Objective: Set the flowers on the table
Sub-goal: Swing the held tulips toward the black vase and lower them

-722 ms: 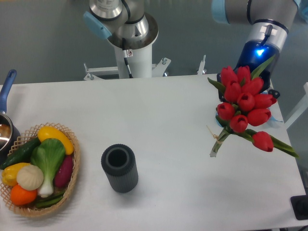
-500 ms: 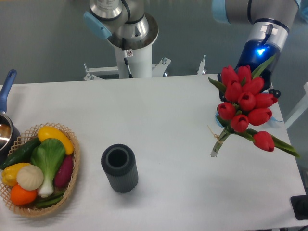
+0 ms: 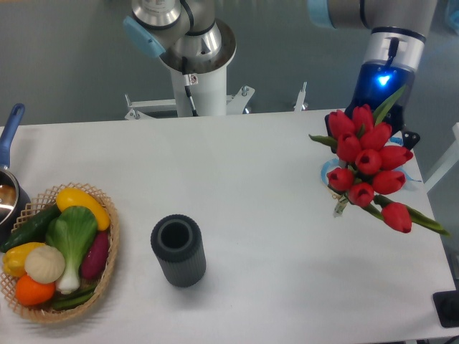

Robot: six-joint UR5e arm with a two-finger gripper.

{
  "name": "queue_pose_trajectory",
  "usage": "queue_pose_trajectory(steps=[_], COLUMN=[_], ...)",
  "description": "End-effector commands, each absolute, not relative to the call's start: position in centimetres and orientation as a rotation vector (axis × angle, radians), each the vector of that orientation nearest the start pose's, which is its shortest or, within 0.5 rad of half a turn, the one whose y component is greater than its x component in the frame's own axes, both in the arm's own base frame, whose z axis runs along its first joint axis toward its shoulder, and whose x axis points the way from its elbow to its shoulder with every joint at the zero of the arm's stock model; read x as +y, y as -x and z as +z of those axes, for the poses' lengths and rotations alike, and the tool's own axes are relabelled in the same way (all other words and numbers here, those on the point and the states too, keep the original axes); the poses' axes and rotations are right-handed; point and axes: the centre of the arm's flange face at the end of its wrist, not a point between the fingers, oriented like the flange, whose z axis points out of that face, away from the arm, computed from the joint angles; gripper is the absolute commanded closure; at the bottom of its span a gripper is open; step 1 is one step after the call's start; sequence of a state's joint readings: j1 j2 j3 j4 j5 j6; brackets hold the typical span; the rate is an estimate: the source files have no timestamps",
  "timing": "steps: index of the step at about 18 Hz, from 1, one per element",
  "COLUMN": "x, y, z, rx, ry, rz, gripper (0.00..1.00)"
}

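The flowers (image 3: 369,159), a bunch of red tulips with green leaves, hang tilted over the right end of the white table (image 3: 244,179). Their heads point up and right, and the tied stem end (image 3: 338,208) points down and left, high above the tabletop. My gripper (image 3: 399,133) comes down from the blue-lit wrist (image 3: 381,79) right behind the tulip heads. The blooms hide most of its fingers, and only a dark bit shows at the bunch's right side. The bunch hangs from it, so it is shut on the flowers.
A dark ribbed cylinder (image 3: 178,251) stands upright left of centre. At the left edge sits a wicker basket (image 3: 111,247) of vegetables, with a blue-handled pot (image 3: 7,188) behind it. Blue ribbon pieces (image 3: 414,179) lie under the bunch. The arm's white base (image 3: 195,79) stands behind the table.
The wrist has shifted slightly up and left. The bunch has swung steeper and moved a little right, so its stem end sits further right and less stem shows.
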State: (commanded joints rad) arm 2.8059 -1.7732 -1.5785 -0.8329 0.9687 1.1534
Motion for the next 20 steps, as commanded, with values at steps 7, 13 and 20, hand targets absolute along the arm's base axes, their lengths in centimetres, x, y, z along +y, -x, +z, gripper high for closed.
queue_pose_trajectory(steps=[7, 13, 20], x=[43.7, 50.1, 53.1], y=[46.8, 43.1, 43.4], z=[43.1, 35.4, 26.0], rx=[0.298, 0.497, 0.614], ry=[2.681, 2.980, 3.118], rz=[0.462, 0.558, 0.463], gripper=[0.64, 0.64, 0.64])
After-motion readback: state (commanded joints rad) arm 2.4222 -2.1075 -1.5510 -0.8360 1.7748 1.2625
